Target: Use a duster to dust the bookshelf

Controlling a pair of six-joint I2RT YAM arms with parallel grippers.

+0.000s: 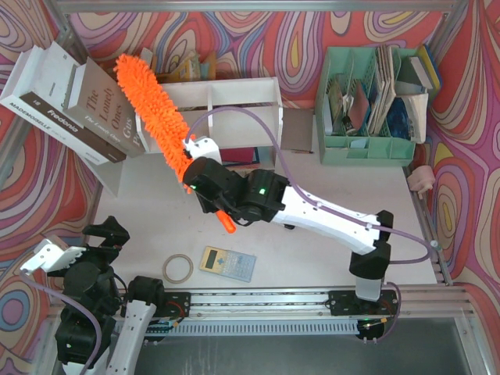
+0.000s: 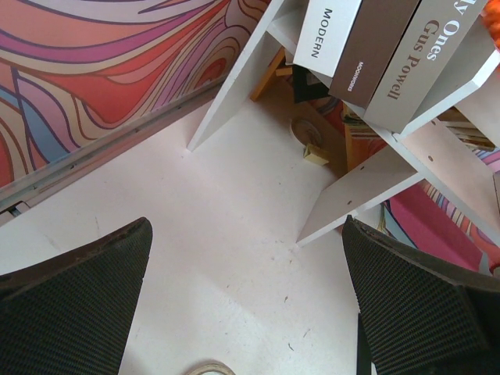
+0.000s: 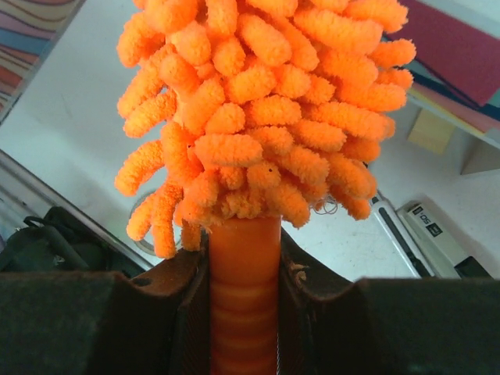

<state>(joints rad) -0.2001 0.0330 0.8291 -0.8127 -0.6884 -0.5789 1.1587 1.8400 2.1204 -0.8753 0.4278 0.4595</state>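
As the overhead view shows, right gripper (image 1: 194, 162) clamps the duster (image 1: 148, 94), head slanting over the left end of the bookshelf (image 1: 234, 94); likely mid-wipe. Left wrist: left gripper (image 2: 246, 312) gapes, idle. Right wrist: handle pinched tight; next, sweep rightward along boards.

Fluffy, matt bright-orange chenille duster (image 3: 266, 117) on smooth, ribbed orange plastic handle (image 3: 244, 266). Smooth matt white board bookshelf (image 2: 234, 86); smooth paper book covers (image 2: 391, 55).
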